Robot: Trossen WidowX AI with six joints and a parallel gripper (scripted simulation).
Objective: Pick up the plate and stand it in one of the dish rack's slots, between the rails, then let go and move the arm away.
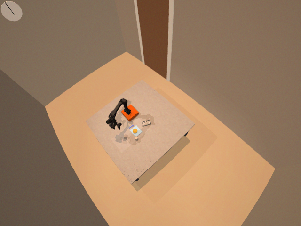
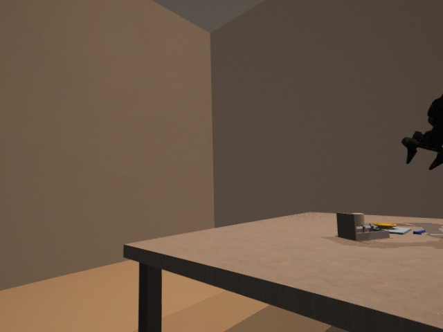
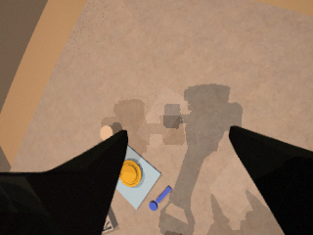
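Our gripper (image 3: 176, 147) hangs wide open and empty, high above the table (image 1: 158, 146). We see the orange plate (image 3: 130, 172) flat on a pale blue mat (image 3: 147, 172) near mid-table, below and beside one finger, untouched.

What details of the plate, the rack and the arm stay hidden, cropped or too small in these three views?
- Grey slotted dish rack: wrist view's bottom edge and a finger crop it; top view too small for rails.
- Round yellow plate: a black finger covers its left rim in the wrist view.
- Open black pincer: exterior view's right edge cuts the arm.
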